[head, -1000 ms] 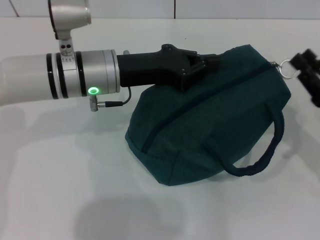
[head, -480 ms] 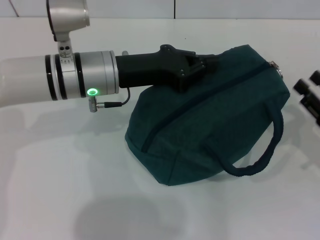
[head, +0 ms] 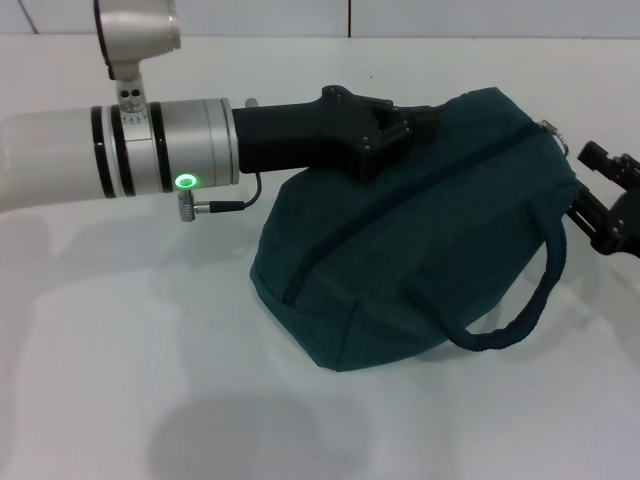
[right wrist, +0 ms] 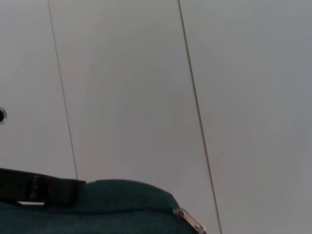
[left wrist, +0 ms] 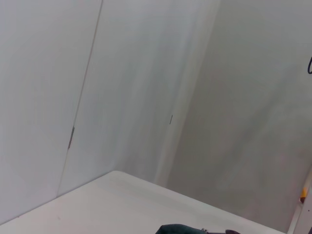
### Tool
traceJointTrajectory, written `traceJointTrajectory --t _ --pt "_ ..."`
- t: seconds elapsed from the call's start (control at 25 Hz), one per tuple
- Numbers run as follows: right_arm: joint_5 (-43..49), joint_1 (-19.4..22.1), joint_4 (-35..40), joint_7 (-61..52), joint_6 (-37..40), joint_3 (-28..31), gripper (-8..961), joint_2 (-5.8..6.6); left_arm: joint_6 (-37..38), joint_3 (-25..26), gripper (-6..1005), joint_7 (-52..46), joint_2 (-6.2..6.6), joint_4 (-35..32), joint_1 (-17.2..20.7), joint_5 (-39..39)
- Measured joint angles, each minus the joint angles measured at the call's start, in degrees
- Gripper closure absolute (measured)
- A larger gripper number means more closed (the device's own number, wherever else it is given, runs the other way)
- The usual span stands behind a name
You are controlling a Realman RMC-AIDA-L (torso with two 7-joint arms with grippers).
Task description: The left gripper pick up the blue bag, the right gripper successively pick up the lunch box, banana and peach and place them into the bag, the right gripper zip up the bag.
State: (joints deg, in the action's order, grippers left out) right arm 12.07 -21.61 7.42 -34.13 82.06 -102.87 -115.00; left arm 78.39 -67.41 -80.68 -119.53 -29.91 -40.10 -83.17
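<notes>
Since half a second ago the right gripper (head: 600,205) has moved in from the right edge of the head view and now sits against the right end of the large dark teal-blue fabric bag (head: 420,240), which has not shifted. From the head camera we see the bag lying in the middle of the frame on the white tabletop (head: 120,360), its zipper line closed along its length, one padded loop handle (head: 520,300) drooping at lower right. The metal zipper pull (head: 549,128) shows at the bag's upper right corner. The left gripper (head: 400,130), entering from the left, has its jaws clamped on the bag's upper edge. The right jaws stand partly open.

In the left wrist view we see only a sliver of the bag (left wrist: 180,229) at the bottom edge, below white walls.

In the right wrist view the bag's teal top (right wrist: 117,204) fills the bottom left, the metal pull (right wrist: 189,220) at its end.
</notes>
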Motion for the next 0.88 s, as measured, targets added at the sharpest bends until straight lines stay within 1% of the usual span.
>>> traceJointTrajectory --t 0.08,0.24,0.44,0.88 --pt "0.01 -0.75 0.08 0.29 -0.89 0.05 486 -0.05 0.00 0.00 961 0.00 0.00 -0.01 0.03 0.01" --pt "0.05 -1.99 0.44 0.70 -2.65 -0.10 524 -0.13 0.00 0.00 962 0.00 0.00 0.02 0.01 0.03" --pt "0.28 -2.76 1.56 1.47 -2.82 -0.28 571 -0.19 0.00 0.00 962 0.00 0.00 -0.16 0.13 0.03" --pt "0.81 -2.88 3.76 1.53 -3.11 -0.65 686 -0.38 0.00 0.00 962 0.03 -0.07 0.02 0.09 0.03"
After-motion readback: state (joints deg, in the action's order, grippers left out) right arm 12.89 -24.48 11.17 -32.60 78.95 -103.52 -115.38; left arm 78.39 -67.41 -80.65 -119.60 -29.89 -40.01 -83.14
